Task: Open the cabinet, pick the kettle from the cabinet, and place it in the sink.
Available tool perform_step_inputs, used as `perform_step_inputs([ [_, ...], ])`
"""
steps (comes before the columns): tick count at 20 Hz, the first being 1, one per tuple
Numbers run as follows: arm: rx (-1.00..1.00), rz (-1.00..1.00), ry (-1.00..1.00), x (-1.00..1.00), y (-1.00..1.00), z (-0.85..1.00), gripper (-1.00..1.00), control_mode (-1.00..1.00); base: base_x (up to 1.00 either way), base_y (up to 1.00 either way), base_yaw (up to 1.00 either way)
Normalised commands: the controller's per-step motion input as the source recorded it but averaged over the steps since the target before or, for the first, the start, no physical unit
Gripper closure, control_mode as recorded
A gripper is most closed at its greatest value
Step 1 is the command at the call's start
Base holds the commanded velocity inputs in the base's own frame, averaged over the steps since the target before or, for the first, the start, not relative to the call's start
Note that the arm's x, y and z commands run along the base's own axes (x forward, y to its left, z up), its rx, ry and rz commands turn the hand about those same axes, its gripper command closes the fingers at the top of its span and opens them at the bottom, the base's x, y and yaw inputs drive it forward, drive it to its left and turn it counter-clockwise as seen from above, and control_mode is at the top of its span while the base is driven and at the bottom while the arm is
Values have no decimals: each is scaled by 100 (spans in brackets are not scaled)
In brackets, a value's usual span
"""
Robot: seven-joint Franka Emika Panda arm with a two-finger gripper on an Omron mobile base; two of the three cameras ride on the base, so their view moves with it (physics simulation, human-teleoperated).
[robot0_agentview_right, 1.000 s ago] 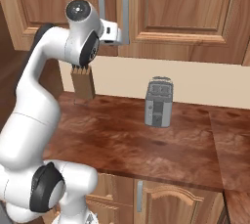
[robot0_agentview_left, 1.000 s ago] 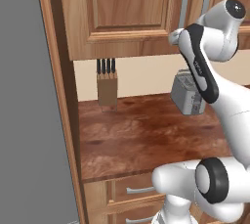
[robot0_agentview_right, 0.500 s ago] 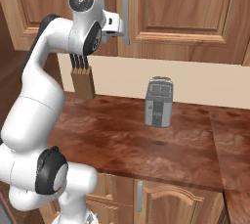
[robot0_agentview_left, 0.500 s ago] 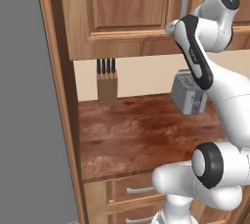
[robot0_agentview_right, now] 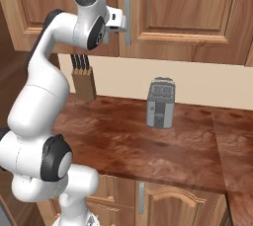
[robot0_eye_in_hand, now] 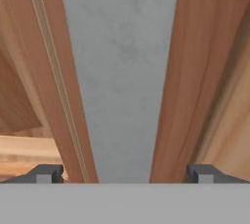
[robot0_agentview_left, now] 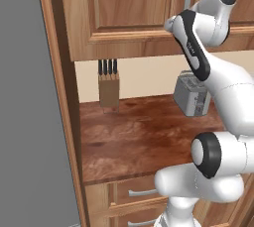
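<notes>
Hand view has the tool spread wide, its two tips standing either side of the cabinet's upright grey handle, which runs lengthwise straight ahead and close; both doors look shut, so I cannot see the kettle.

Grey handle fills gap between spread fingers

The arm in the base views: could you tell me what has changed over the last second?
The arm has risen and carried the open gripper up to the cabinet's grey bar handle, which now sits between its fingertips, not yet gripped. The doors stay shut; the toaster and knife block have not moved.
</notes>
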Motion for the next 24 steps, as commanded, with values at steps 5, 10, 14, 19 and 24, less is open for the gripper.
perform_step_inputs([
  [5,0,0,-1,30,0,0,-100,-100,0,0,0],
  [10,0,0,-1,31,5,-1,100,-100,0,0,0],
  [14,0,0,-6,17,9,-4,100,-100,0,0,0],
  [19,0,0,-8,11,16,-5,100,-100,0,0,0],
  [24,0,2,-4,2,17,-2,100,-100,0,0,0],
])
